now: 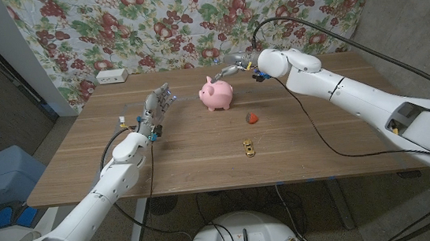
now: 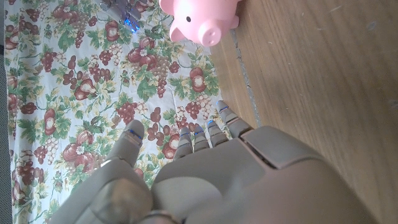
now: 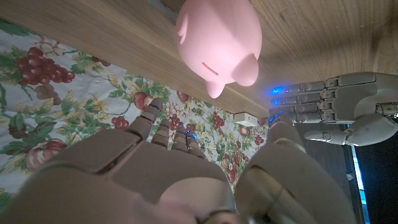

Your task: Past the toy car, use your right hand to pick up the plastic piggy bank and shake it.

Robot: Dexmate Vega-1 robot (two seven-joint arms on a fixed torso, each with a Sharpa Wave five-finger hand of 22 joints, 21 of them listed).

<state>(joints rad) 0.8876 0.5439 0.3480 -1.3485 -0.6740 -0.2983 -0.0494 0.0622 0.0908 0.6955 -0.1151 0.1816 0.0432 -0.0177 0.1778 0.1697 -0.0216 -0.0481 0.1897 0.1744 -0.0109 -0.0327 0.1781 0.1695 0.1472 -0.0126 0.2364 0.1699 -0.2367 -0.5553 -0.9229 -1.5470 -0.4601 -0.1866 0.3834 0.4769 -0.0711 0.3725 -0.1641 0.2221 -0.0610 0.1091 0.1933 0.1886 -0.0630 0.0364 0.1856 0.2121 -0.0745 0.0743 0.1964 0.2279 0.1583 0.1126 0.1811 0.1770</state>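
The pink plastic piggy bank (image 1: 217, 95) stands upright on the wooden table (image 1: 187, 155), past the small yellow toy car (image 1: 248, 147). My right hand (image 1: 233, 66) hovers just behind and to the right of the pig, fingers spread, holding nothing and apart from it. In the right wrist view the piggy bank (image 3: 217, 43) lies beyond my right hand (image 3: 180, 174). My left hand (image 1: 158, 108) stands upright to the left of the pig, fingers apart and empty. The left wrist view shows the left hand (image 2: 205, 180) with the piggy bank (image 2: 202, 18) farther off.
A small red object (image 1: 252, 118) lies between the pig and the toy car. A white box (image 1: 112, 76) sits at the table's back left corner. A floral cloth (image 1: 189, 12) hangs close behind the table. A black cable (image 1: 309, 28) loops over my right arm.
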